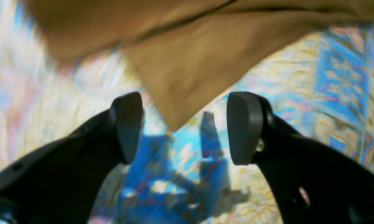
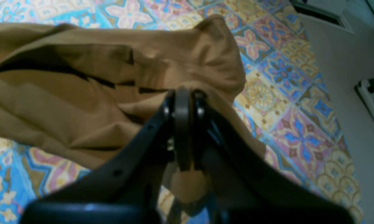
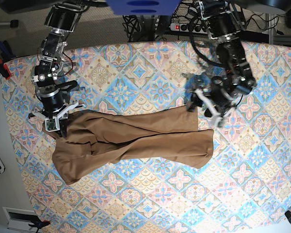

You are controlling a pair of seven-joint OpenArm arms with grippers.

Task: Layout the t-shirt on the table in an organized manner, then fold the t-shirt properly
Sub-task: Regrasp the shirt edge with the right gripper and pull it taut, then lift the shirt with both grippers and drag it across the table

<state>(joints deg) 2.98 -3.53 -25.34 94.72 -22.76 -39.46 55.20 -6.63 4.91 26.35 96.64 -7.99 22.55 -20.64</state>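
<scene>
- Black finger housings of both grippers fill the lower part of each wrist view, nearest the lens.
- Table (image 3: 262,184): wide surface under a pastel tile-pattern cloth of blue, pink and cream; it spans nearly the whole base view.
- T-shirt (image 3: 136,138): tan-brown fabric lying on the table as a long, rumpled band, running from the left side of the base view toward the centre-right. The left portion is bunched and creased; the right end lies flatter, with two corners near the left arm.
- Right gripper (image 2: 182,130): jaws closed together on a fold of the t-shirt near its bunched end. In the right wrist view, fabric drapes over and below the fingers. In the base view this gripper sits at the shirt's upper-left corner.
- Left gripper (image 1: 183,127): jaws spread wide apart, holding nothing. A pointed corner of the t-shirt reaches in between the two pads (image 1: 244,127) without touching either. The gripper's shadow falls on the cloth below it, so it hangs above the table.
</scene>
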